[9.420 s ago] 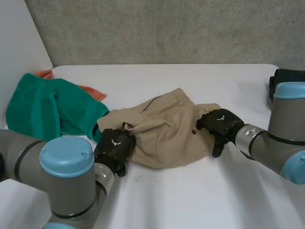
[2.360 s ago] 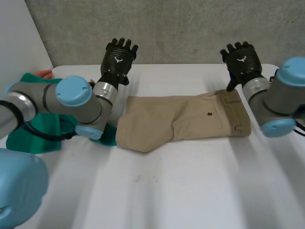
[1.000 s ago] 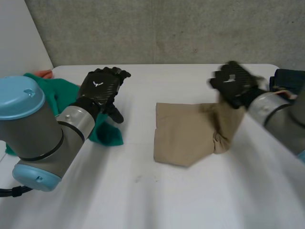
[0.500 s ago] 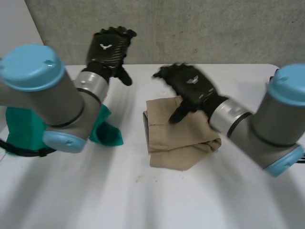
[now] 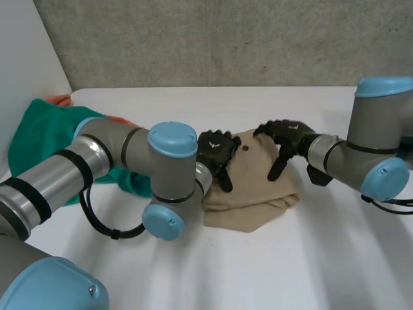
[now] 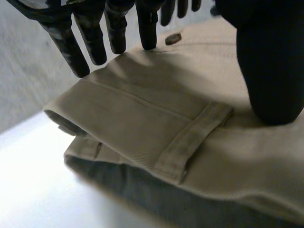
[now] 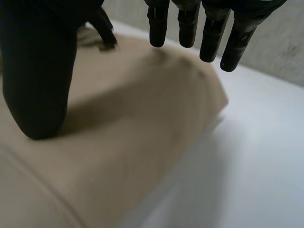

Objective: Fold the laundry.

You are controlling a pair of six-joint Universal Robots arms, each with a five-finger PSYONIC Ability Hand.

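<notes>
With straight fingers gripping nothing, my left hand [image 5: 216,150] and right hand [image 5: 284,135] move just above the folded tan shorts [image 5: 258,187], midway between the side edges of the table [image 5: 290,258]; the cloth is probably soft and light, best pinched at its stacked edges.

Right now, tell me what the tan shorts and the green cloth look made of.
The shorts: likely woven cotton twill, matte; the left wrist view shows fine ribbing on the belt loop and stitched seams. The green cloth: soft matte fabric, perhaps knit or towelling; it slumps in loose rounded folds, weave too far to tell.
</notes>
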